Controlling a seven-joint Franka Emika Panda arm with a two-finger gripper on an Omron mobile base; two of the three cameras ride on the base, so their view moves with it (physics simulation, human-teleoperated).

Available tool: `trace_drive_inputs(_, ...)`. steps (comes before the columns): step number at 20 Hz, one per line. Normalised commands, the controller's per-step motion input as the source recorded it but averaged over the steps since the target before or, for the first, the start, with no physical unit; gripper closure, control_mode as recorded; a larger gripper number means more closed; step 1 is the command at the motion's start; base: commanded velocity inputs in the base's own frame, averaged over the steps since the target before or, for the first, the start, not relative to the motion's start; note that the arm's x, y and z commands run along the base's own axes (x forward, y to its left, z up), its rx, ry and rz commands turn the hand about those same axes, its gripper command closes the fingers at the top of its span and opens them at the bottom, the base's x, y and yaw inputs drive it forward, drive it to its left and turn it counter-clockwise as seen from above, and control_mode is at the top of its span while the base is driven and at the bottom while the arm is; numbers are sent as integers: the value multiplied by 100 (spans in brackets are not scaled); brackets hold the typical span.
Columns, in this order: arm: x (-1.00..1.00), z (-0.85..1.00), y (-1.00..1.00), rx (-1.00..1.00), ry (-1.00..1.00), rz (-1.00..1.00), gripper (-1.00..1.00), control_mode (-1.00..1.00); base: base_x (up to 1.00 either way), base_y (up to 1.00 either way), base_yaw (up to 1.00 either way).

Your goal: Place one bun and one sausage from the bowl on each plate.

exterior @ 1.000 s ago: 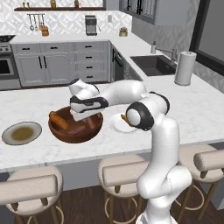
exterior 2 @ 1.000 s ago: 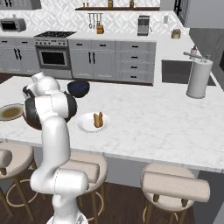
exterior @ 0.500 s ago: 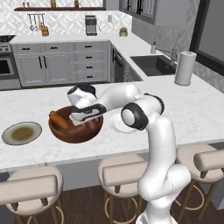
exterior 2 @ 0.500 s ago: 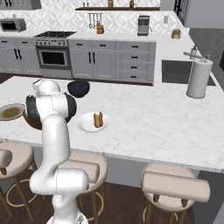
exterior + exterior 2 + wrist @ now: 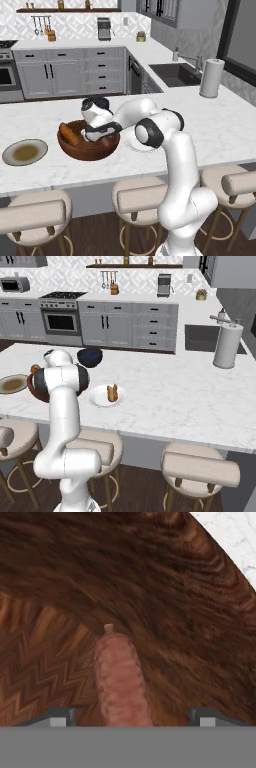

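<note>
Glossy white rounded arm point(image 5: 172, 150) with dark joint caps.

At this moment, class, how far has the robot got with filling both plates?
Done: the white plate carries brownish food. In hand: the gripper, inside the wooden bowl, straddles a sausage with jaws apart. Left: the olive-centred plate looks bare, and a bun waits in the bowl.

There are no words, numbers or signs to read on anything here. The coffee machine point(image 5: 164, 285) and the microwave point(image 5: 13, 284) at the back might have small marks on them, but they look too tiny and blurry to tell.
</note>
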Motion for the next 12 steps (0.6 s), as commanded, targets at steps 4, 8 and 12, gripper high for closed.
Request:
trace_drive_inputs(4, 53, -96, 21, -3, 2, 0, -100, -100, 0, 0, 0)
trace_drive_inputs(8, 17, -100, 5, -1, 4, 0, -100, -100, 0, 0, 0)
trace_drive_inputs(12, 0, -100, -85, 19, 0, 0, 100, -100, 0, 0, 0)
